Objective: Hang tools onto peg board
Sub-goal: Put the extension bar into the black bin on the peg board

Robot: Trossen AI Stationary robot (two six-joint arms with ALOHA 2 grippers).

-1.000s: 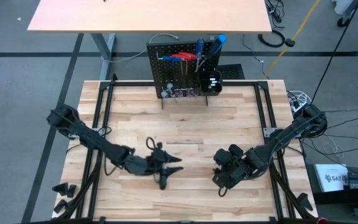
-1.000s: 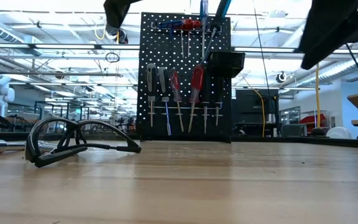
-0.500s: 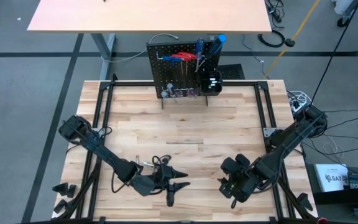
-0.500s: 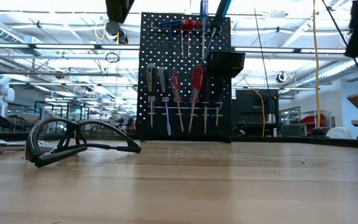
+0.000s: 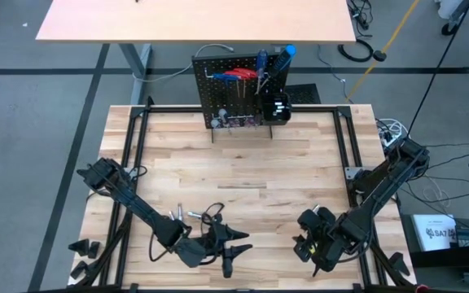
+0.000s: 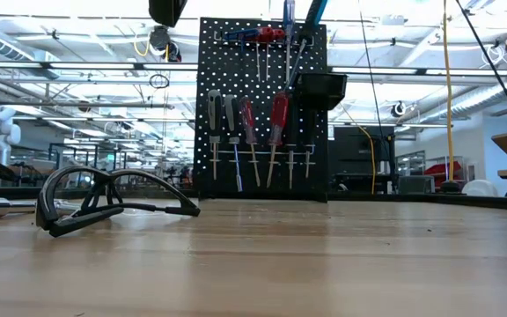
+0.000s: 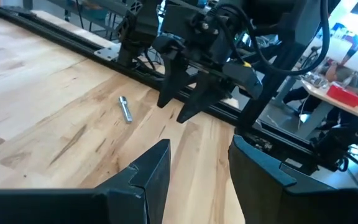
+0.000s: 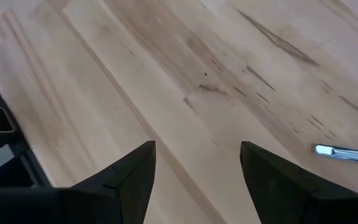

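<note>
The peg board (image 5: 238,94) stands upright at the table's far edge; screwdrivers with red and blue handles (image 6: 253,119) hang from its hooks, beside a small black bin (image 6: 322,88). A black wire loop (image 6: 104,204) sits on my left gripper. A small silver bit (image 7: 125,109) lies on the wood at the far side of my right gripper and also shows as a silver bit (image 8: 347,152) in the right wrist view. My left gripper (image 5: 234,248) (image 7: 199,146) hovers open near the table's near edge. My right gripper (image 5: 308,244) (image 8: 197,146) is open too, slanting down over bare wood at the near right.
A black metal frame (image 5: 129,163) runs around the tabletop along its left, right and far sides. Small silver pieces (image 5: 180,214) lie beside my left arm. Bare wood (image 5: 243,163) spreads between the grippers and the peg board.
Both grippers have drawn back toward the table's near edge and sunk a little, the right one also toward the right edge while rolling about its own axis. The right arm has left the low view. The tools on the table have stayed where they were.
</note>
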